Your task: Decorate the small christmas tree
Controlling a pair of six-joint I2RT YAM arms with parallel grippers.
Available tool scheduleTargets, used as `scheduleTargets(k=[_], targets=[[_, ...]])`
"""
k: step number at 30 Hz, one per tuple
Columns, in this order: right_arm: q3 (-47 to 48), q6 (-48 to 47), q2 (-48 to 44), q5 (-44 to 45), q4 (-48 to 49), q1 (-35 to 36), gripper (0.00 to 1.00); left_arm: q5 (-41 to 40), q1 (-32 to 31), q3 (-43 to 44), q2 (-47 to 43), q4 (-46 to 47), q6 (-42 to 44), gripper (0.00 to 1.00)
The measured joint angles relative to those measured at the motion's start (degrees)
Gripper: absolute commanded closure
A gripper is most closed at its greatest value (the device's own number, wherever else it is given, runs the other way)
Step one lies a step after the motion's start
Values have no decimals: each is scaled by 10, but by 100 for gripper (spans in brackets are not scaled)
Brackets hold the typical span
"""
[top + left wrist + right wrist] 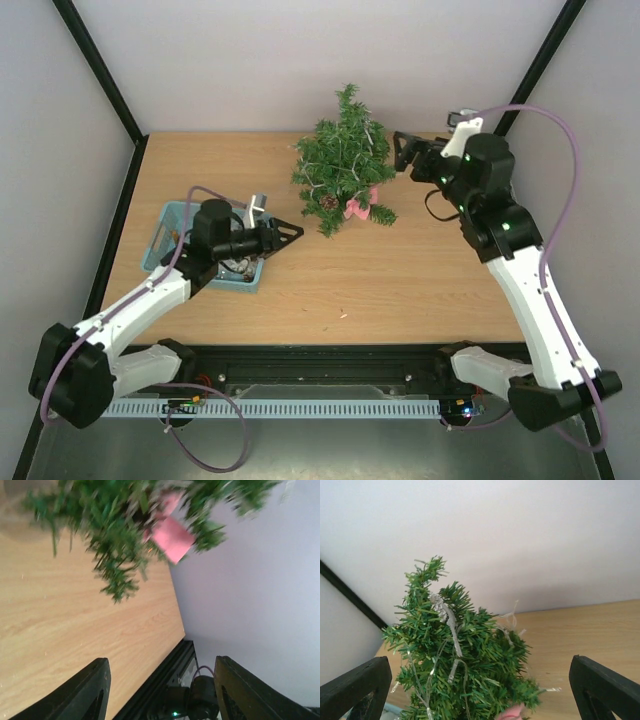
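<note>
The small christmas tree (pixel 343 165) stands at the back middle of the table, with silver tinsel strands, a pine cone (pixel 329 202) and a pink ornament (pixel 357 207) on it. It also shows in the right wrist view (pixel 462 665) and blurred in the left wrist view (pixel 120 525), with the pink ornament (pixel 171 535). My right gripper (pixel 402 152) is open and empty, just right of the tree. My left gripper (pixel 292 232) is open and empty, between the teal basket (pixel 170 232) and the tree, pointing at the tree.
The teal basket at the left holds a few small items, partly hidden by my left arm. A small scrap (pixel 343 316) lies on the table near the front. Black frame posts stand at the back corners.
</note>
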Motion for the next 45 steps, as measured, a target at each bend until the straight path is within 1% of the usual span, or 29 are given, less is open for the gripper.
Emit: scheduleTargets(k=[2, 3, 6, 8, 13, 16, 21, 22, 24, 25, 26, 31, 34, 37, 45], targets=[[-15, 27, -31, 23, 1, 0, 1, -13, -19, -12, 14, 6, -14, 60], [-28, 39, -48, 34, 3, 0, 1, -20, -29, -19, 23, 11, -23, 63], [-77, 70, -91, 53, 2, 0, 1, -43, -48, -28, 55, 35, -50, 74], [-106, 86, -107, 57, 0, 0, 1, -57, -58, -31, 85, 63, -70, 79], [-170, 115, -117, 57, 0, 0, 1, -84, -70, -32, 149, 137, -121, 82], [-209, 130, -124, 57, -3, 0, 1, -101, -75, -31, 183, 181, -152, 82], [-250, 145, -139, 56, -4, -5, 1, -133, -97, -21, 217, 221, -191, 83], [-256, 146, -139, 52, -4, -10, 7, -140, -104, -16, 221, 226, -196, 83], [-265, 148, -138, 41, -4, -19, 22, -152, -114, -2, 228, 235, -207, 83], [-268, 150, -135, 28, -3, -37, 26, -156, -116, 4, 232, 238, -210, 83], [-272, 153, -132, 14, 0, -53, 29, -161, -119, 10, 236, 240, -214, 83], [-276, 181, -91, -58, 28, -127, 31, -182, -121, 31, 254, 238, -222, 83], [-282, 197, -54, -98, 58, -149, 31, -189, -120, 43, 261, 233, -222, 83], [-291, 213, -10, -134, 92, -155, 32, -194, -120, 45, 261, 232, -222, 83], [-324, 242, 93, -211, 180, -156, 45, -201, -113, 43, 261, 227, -218, 83]])
